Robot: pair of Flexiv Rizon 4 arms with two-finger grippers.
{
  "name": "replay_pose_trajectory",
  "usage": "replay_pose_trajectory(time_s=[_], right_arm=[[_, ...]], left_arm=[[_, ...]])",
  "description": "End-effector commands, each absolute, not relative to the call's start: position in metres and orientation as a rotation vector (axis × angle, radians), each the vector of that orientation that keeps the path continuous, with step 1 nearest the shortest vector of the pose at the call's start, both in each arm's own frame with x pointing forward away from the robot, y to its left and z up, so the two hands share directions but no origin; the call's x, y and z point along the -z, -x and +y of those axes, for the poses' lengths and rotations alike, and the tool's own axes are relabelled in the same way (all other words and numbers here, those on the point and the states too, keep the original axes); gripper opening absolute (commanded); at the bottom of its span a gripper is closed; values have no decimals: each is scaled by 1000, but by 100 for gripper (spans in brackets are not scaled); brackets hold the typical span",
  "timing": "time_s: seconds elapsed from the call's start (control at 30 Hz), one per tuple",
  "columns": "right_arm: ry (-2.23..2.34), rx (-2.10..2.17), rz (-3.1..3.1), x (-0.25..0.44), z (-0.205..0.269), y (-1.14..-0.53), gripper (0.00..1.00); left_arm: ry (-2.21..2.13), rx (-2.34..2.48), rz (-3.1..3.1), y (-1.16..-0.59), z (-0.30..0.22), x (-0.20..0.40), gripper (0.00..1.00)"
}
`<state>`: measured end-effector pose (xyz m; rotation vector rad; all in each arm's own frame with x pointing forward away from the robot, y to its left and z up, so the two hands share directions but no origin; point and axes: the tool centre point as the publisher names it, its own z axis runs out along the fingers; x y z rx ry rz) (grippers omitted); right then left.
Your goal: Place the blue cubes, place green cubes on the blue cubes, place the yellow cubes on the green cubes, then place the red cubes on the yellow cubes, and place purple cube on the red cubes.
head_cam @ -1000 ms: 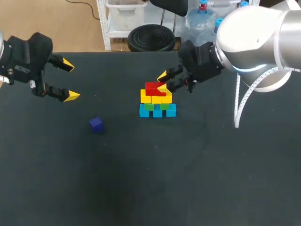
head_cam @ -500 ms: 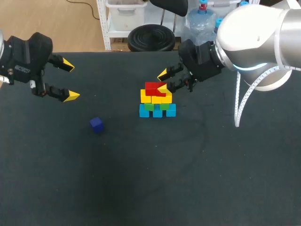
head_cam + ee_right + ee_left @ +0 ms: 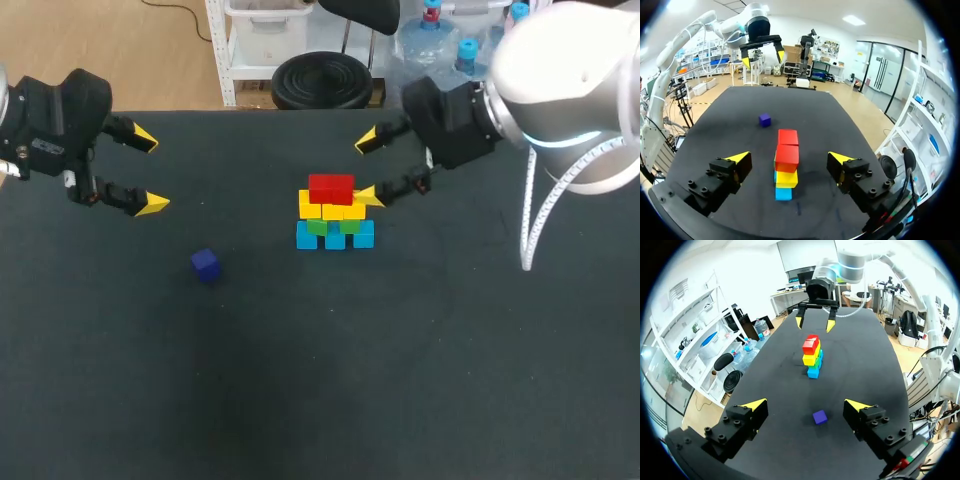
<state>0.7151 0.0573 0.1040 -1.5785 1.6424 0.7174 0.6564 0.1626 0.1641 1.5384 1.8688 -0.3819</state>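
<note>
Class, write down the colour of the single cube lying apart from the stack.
The lone cube is dark bluish purple, clearest in the head view.

Tally on desk [image 3: 450, 380]: 3 blue cubes [image 3: 335, 238], 2 green cubes [image 3: 317, 227], 3 yellow cubes [image 3: 333, 210] (seams faint, count less certain), 2 red cubes [image 3: 331, 188], 1 purple cube [image 3: 205, 264]. 11 cubes in all, five colours. Also 2 arms' grasping parts: left end effector [image 3: 148, 172], right end effector [image 3: 369, 170].
</note>
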Motion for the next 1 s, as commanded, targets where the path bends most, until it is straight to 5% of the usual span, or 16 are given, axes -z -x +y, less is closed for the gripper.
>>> replay_pose_trajectory(time_s=[0.03, 0.07, 0.13, 0.4, 0.5, 0.63, 1.0], right_arm=[[1572, -714, 1647, -101, 56, -712, 76], [1571, -717, 1649, -100, 57, -712, 50], [1572, -720, 1652, -98, 58, -711, 43], [1575, -730, 1652, -96, 63, -712, 49], [1578, -731, 1650, -96, 65, -713, 70], [1578, -733, 1651, -95, 66, -713, 85], [1578, -744, 1647, -91, 68, -717, 60]], left_arm=[[-1537, 385, 1858, -656, 164, -163, 100], [-1537, 385, 1858, -656, 164, -163, 100], [-1537, 385, 1858, -656, 164, -163, 100], [-1537, 385, 1858, -656, 164, -163, 100], [-1537, 385, 1858, -656, 164, -163, 100], [-1537, 385, 1858, -656, 164, -163, 100], [-1537, 385, 1858, -656, 164, -163, 100]])
